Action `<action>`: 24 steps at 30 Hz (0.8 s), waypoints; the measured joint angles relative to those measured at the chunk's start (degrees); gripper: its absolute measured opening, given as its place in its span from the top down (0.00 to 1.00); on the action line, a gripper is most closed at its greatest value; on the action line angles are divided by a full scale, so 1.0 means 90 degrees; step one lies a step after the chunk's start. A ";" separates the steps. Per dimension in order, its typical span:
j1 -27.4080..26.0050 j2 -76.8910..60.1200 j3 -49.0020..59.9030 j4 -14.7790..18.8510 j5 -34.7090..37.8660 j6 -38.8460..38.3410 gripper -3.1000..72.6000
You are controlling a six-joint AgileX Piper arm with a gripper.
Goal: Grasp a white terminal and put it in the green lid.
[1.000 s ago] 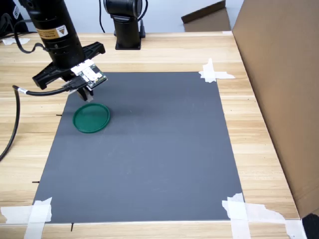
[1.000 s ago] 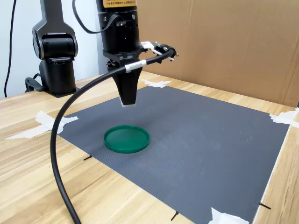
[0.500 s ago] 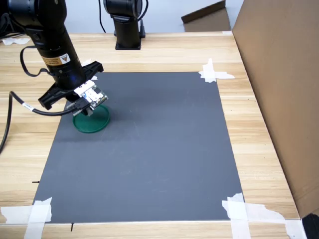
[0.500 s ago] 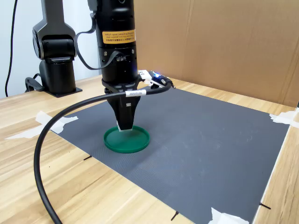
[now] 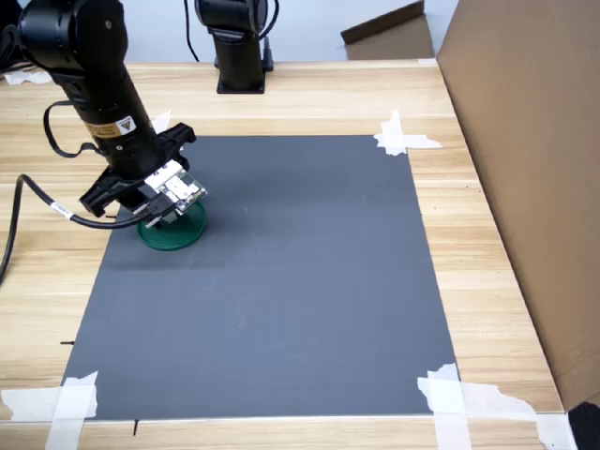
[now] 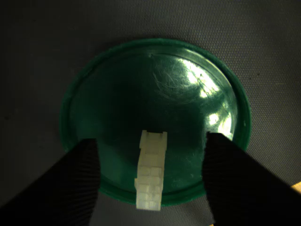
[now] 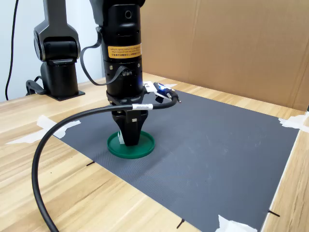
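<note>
Your gripper (image 6: 150, 181) hangs low over the green lid (image 6: 188, 99) with its two black fingers (image 6: 75, 181) spread wide, gripping nothing. Between them you see the white terminal (image 6: 151, 169) lying free inside the lid, close to its rim, touching neither finger. In the first exterior view the lid (image 5: 184, 234) sits on the dark grey mat (image 5: 300, 300) near the mat's left edge, toward its far left corner, partly hidden under the arm.

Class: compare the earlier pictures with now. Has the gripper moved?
Yes. In the second exterior view the gripper has come down from above the green lid to just over it, jaws apart.
</note>
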 joint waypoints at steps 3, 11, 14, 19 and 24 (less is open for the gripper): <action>0.0000 -0.0024 0.0000 0.0139 0.0000 0.0000 0.13; 0.0000 -0.0663 0.0000 0.0574 -0.0124 0.0437 0.35; 0.0000 -0.0803 0.0000 0.0634 -0.0178 0.0588 0.57; -0.0012 -0.1413 0.0000 0.1301 -0.0269 0.0883 0.96; -0.0012 -0.2169 0.0016 0.2294 -0.0269 0.1337 0.99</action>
